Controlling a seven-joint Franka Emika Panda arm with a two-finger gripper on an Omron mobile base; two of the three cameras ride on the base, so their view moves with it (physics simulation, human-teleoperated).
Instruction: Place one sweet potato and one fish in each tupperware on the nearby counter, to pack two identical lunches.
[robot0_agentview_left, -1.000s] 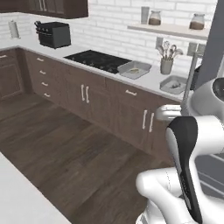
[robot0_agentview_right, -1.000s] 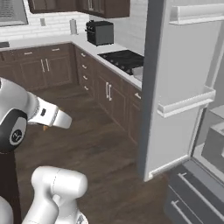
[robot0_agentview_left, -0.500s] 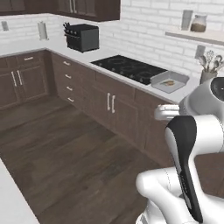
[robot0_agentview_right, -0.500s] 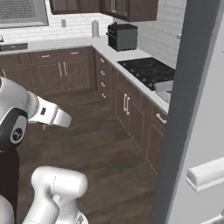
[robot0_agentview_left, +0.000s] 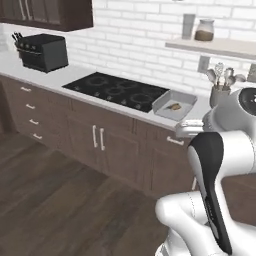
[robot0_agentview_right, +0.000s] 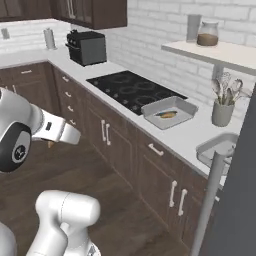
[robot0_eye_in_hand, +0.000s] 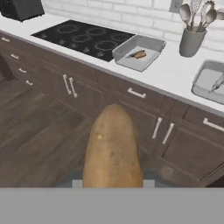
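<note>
**Operator:** Gripping a sweet potato (robot0_eye_in_hand: 113, 146) is what I make of the hand view: the tan, speckled tuber rises up the middle of the picture from the bottom edge, and the gripper (robot0_eye_in_hand: 113, 183) is closed around its lower end. I cannot make out the fingertips themselves, as the potato covers them.

**Spotter:** Where are the trays?

**Operator:** Ahead of the potato, on the off-white counter (robot0_eye_in_hand: 175, 74). The farther tupperware (robot0_eye_in_hand: 139, 52) sits just to the right of the black cooktop (robot0_eye_in_hand: 83, 37) and has a small orange-brown item (robot0_eye_in_hand: 139, 54) lying in it; I cannot tell whether that is a fish or a potato. The second tupperware (robot0_eye_in_hand: 210, 81) is further right, near the counter's front edge, with a pale thing inside that I cannot identify.

**Spotter:** Between them?

**Operator:** A grey utensil holder (robot0_eye_in_hand: 191, 41) with spoons stands back by the white brick wall. In the right base view the same tupperware (robot0_agentview_right: 170, 111) lies beside the cooktop (robot0_agentview_right: 135, 90), the black toaster (robot0_agentview_right: 89, 47) is far down the counter (robot0_agentview_right: 185, 137), and a jar (robot0_agentview_right: 207, 34) stands on the wall shelf (robot0_agentview_right: 220, 50). The white arm (robot0_agentview_right: 55, 131) is held over the wood floor, well apart from the cabinets.
</note>
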